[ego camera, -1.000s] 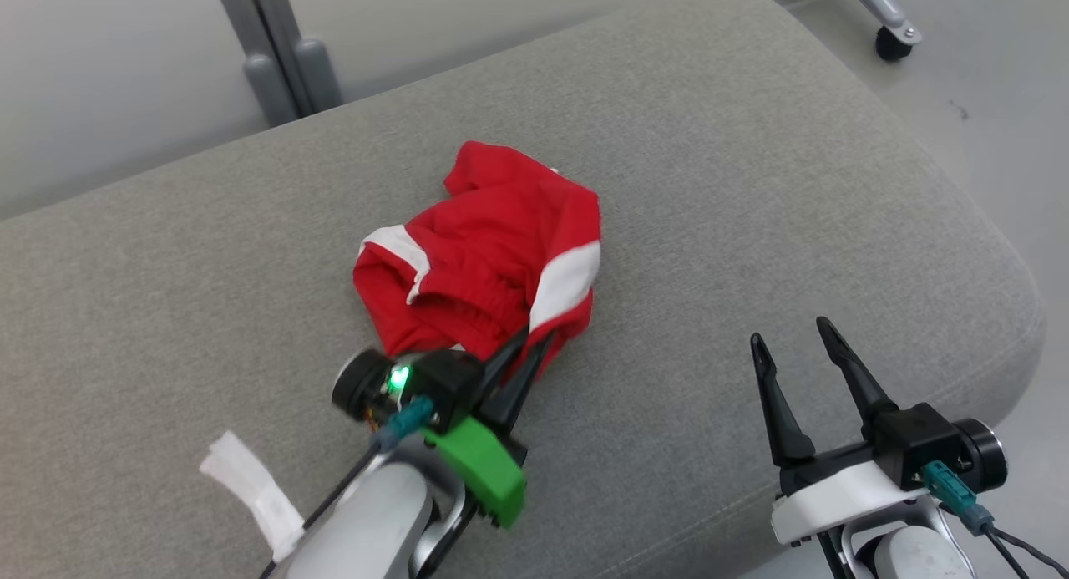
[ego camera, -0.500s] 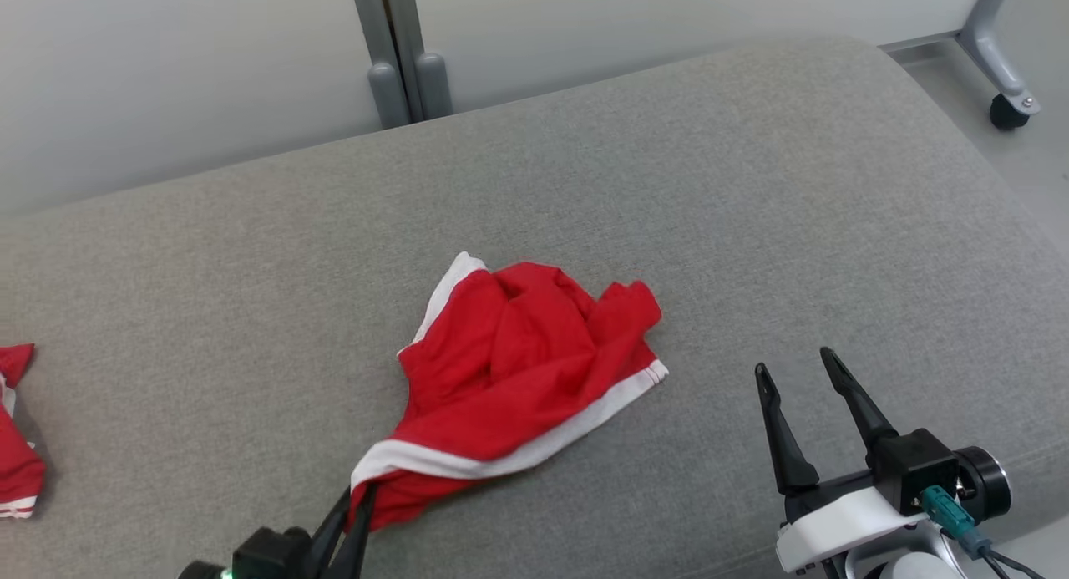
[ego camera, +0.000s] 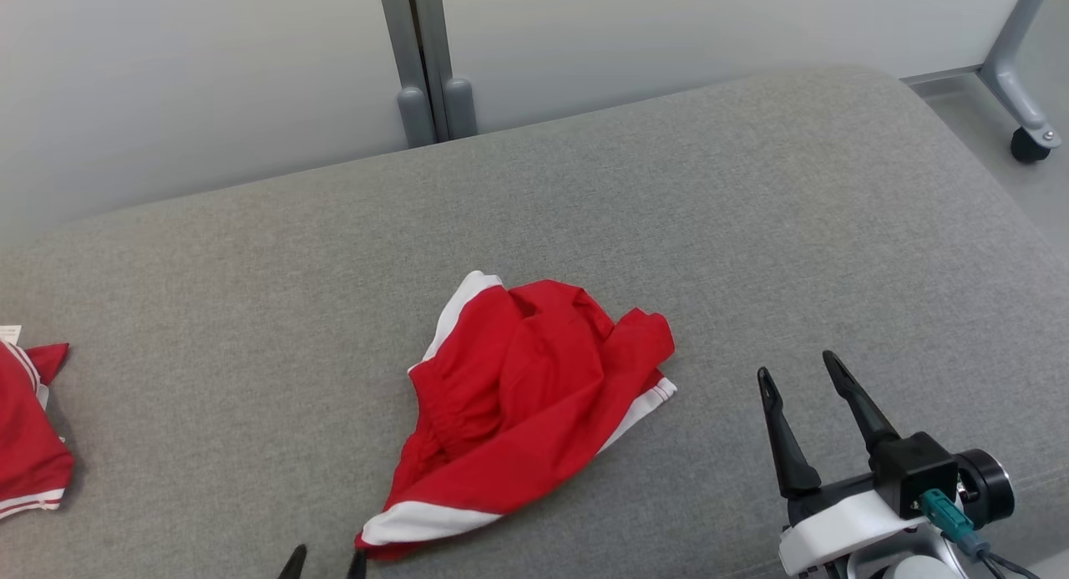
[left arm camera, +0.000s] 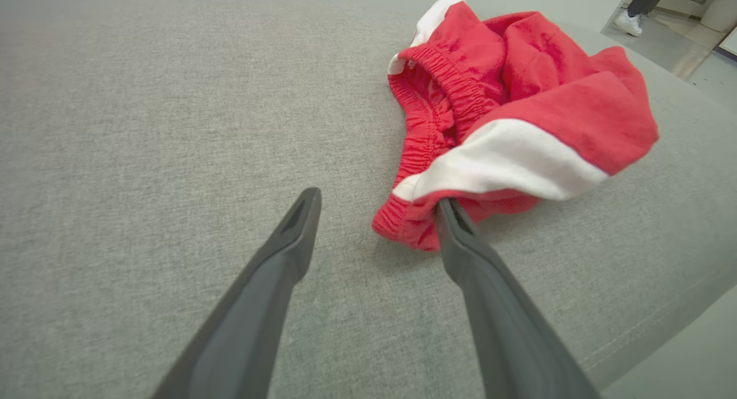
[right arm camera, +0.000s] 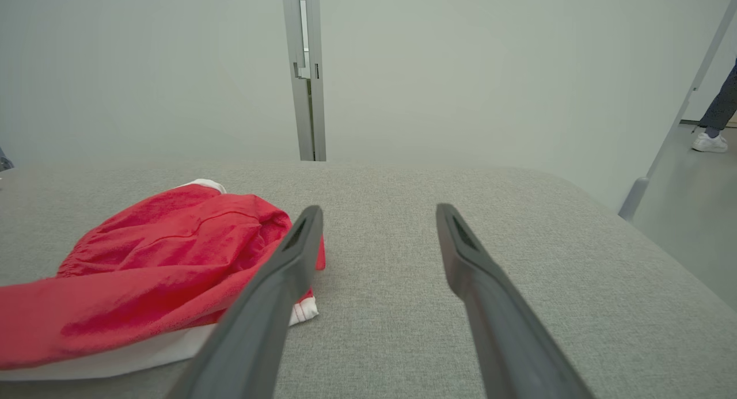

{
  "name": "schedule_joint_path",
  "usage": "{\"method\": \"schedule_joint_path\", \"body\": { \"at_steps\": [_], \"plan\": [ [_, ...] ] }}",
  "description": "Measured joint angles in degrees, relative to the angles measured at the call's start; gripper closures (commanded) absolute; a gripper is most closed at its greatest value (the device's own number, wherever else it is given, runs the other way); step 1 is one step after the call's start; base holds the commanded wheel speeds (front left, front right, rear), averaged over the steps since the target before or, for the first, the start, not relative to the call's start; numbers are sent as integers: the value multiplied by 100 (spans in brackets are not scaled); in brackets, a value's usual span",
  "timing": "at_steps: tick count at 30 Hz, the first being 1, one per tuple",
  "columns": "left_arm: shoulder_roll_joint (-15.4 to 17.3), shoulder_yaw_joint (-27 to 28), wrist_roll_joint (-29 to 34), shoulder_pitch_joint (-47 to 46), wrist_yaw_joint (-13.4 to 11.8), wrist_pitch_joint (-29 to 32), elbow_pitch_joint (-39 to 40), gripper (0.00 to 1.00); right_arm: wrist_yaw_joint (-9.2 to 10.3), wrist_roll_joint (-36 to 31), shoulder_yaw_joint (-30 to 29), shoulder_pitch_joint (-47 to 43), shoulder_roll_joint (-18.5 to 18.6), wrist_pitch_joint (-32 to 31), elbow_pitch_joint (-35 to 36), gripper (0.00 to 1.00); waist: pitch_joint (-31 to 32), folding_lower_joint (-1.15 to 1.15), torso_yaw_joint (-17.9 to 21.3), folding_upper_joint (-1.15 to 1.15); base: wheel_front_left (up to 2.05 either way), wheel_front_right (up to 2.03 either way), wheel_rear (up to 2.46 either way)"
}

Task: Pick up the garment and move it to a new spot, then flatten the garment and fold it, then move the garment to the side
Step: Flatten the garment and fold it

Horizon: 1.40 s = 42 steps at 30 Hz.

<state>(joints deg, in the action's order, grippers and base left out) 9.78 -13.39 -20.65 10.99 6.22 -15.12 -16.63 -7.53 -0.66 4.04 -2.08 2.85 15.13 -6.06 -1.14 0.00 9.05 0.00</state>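
Wide open, the left pincer (left arm camera: pixel 377 200) at bottom centre, one finger maybe just under the red shorts (left arm camera: pixel 518 94); right pincer (ego camera: pixel 795 366), lower right, wide and empty.

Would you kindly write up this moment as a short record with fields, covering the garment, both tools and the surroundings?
surface: grey cushion
garment: red shorts with white stripes, crumpled on the cushion, elastic waistband showing
left tool: open, one fingertip tucked against the shorts' near hem, nothing clamped
right tool: open, to the right of the shorts, apart from them
other cloth: second red garment at the cushion's left edge
background: a person's white shoe on the floor
task state: shorts laid down, not yet flattened or folded
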Motion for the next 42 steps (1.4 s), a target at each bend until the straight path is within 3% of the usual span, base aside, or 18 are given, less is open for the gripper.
{"method": "schedule_joint_path", "body": {
  "at_steps": [6, 10, 13, 16, 23, 27, 33, 34, 36, 38, 42],
  "plan": [
    [77, 342, -54, 165, -416, 83, -311, 0, 0, 3, 21, -24, 0, 0, 1, 0, 21, 0, 31, 0, 0, 0, 0],
    [144, 424, -32, -12, -564, 86, -43, 0, 0, 7, 43, -26, 0, 0, 3, 0, -5, 0, 62, 0, 0, 0, 0],
    [88, 124, 99, -437, -434, 243, 238, 0, 0, 7, 74, -25, 2, 0, 2, 0, -28, 0, 93, 0, 0, 0, 0],
    [-191, -252, 152, -959, -320, 565, 328, 0, 0, 4, 134, 27, -1, 0, -10, 0, -67, 0, 163, 0, 0, 0, 0],
    [-643, -1265, 240, -2093, -186, 1440, -237, 0, 0, 48, 275, 215, 1, 0, -62, 0, -163, 0, 504, 0, 0, 0, 0],
    [-677, -1617, 278, -2537, -294, 1933, -831, 0, 0, 107, 296, 253, 2, 0, -93, 0, -242, 0, 754, 0, 0, 0, 0],
    [-695, -1760, 156, -2957, -579, 2129, -1355, 0, 0, 157, 277, 255, 3, 0, -102, 0, -378, 0, 1068, 0, 0, 0, 0],
    [-698, -1793, 155, -2995, -635, 2142, -1432, 21, 0, 167, 279, 256, 3, 0, -103, 0, -404, 0, 1107, 0, 0, 0, 0],
    [-702, -1833, 168, -3095, -725, 2119, -1605, 100, 0, 194, 282, 261, 2, 0, -102, 0, -447, 0, 1167, 0, 0, 0, 0],
    [-701, -1831, 148, -3160, -736, 2047, -1717, 100, 0, 215, 282, 273, 3, 0, -103, 0, -482, 0, 1210, 0, 0, 0, 0],
    [-704, -1604, 38, -3438, -994, 1494, -1813, 100, 0, 245, 270, 313, 2, 0, -102, 0, -529, 0, 1243, 1, 0, 0, 0]
  ]
}}
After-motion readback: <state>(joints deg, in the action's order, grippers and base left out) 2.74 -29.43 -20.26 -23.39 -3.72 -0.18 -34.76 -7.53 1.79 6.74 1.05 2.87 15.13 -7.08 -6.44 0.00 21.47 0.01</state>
